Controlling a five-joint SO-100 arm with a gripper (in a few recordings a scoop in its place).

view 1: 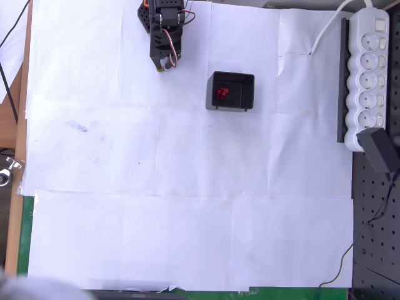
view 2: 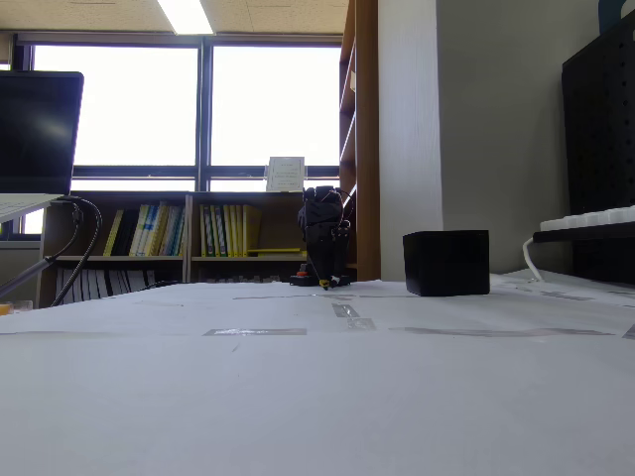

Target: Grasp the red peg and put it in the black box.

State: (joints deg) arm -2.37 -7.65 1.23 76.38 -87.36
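Table top point(view 1: 187, 219): matt white paper sheets, seams taped with glossy clear strips. Black box point(view 1: 230, 91): smooth plastic, slight sheen on the walls. Red peg point(view 1: 222, 94) inside it: dark red, finish too small to tell. Power strip point(view 1: 369, 75) at the right edge: glossy white plastic. Left edge: bare wood.

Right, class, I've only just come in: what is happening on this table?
The red peg lies inside the black box on the white paper. The robot arm is folded near the table's far edge, its gripper apart from the box and holding nothing visible; whether its jaws are open is unclear. A white power strip lies at the right.
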